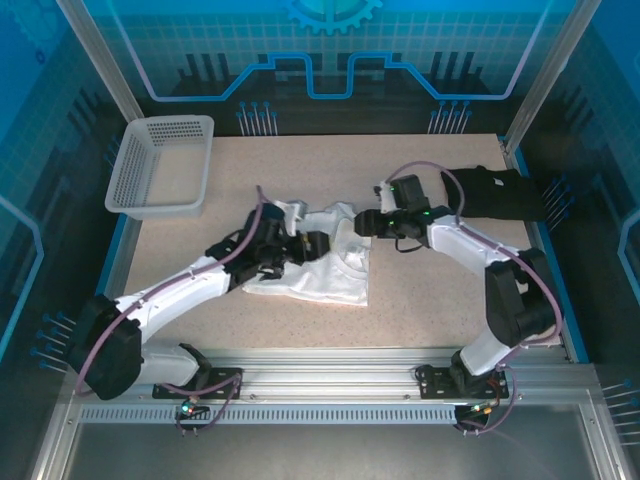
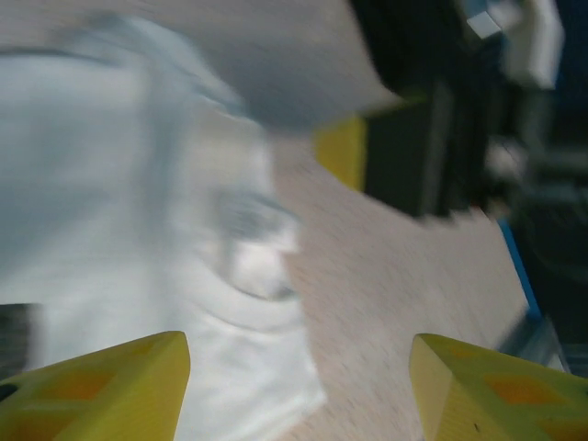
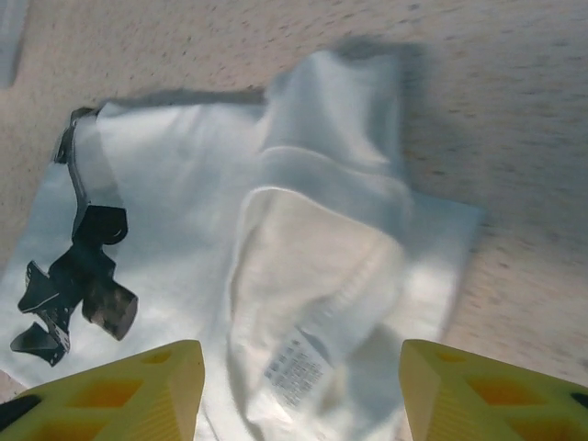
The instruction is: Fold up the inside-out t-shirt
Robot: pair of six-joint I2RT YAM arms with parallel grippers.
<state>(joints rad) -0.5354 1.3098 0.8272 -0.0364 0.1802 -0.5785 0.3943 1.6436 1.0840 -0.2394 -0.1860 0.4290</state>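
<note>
Enclosure: blue-lit panels (image 1: 330, 60) at the back, speckled beige bench (image 1: 430, 300). Item: white t-shirt (image 1: 325, 280), wrinkled and partly folded over itself, with a printed label (image 3: 296, 365) exposed near the neck and dark patches towards one edge. It lies flat on the bench, directly beneath both pairs of jaws. Left jaws: spread, empty, over the shirt's edge. Right jaws: spread, empty, above the collar. White mesh basket (image 1: 160, 165) well beyond the left jaws. Black folded garment (image 1: 500, 190) behind the right jaws.
</note>
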